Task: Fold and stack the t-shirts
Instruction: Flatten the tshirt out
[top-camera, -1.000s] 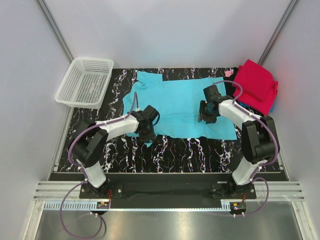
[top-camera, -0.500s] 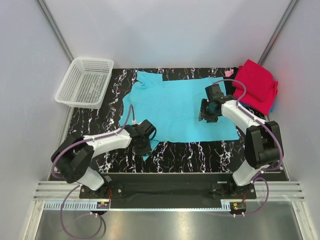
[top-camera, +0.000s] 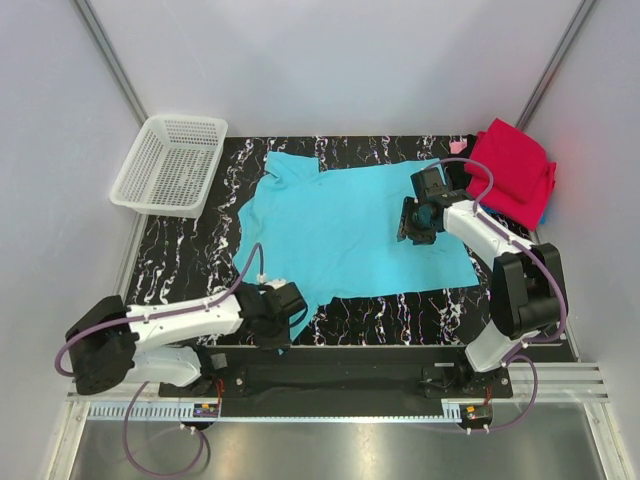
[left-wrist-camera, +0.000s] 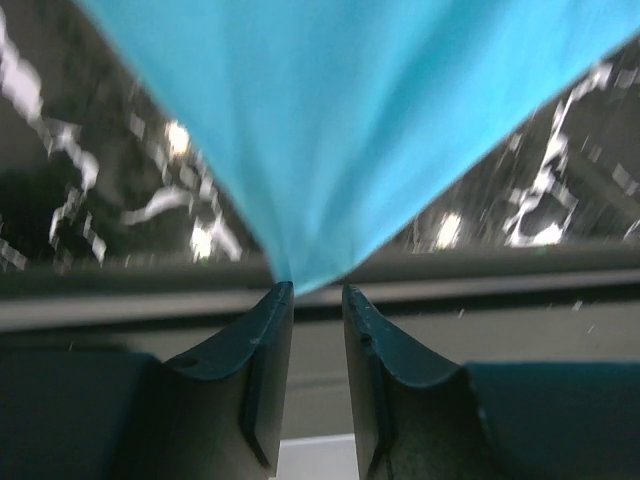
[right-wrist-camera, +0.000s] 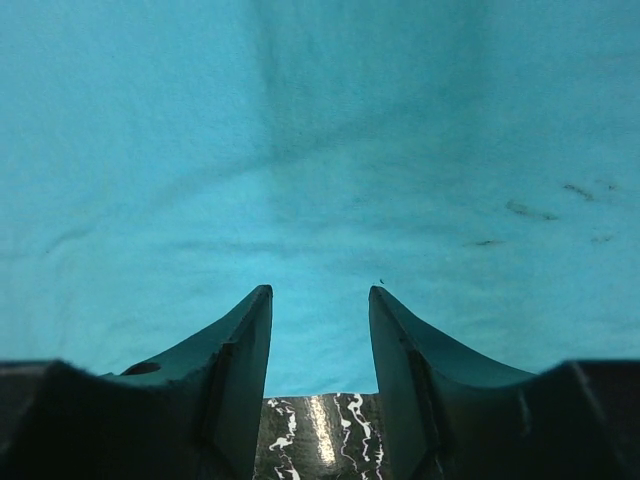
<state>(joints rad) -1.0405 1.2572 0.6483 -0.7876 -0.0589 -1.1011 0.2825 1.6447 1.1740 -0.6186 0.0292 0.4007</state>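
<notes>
We see the turquoise t-shirt (top-camera: 345, 225) spread flat mid-table (top-camera: 420, 305). Left gripper (left-wrist-camera: 316, 292) is clamped on its near-left tip, at the table's near edge. Right gripper (right-wrist-camera: 320, 292) is unclenched, over the cloth's right side. Red t-shirt (top-camera: 510, 170) sits in the far right corner.

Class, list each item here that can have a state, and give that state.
turquoise t-shirt: unfolded, spread on the table, near corner pinched
red t-shirt: folded, far right corner
basket: upright, empty
left gripper: shut on the turquoise t-shirt's corner
right gripper: open, above the turquoise t-shirt
</notes>
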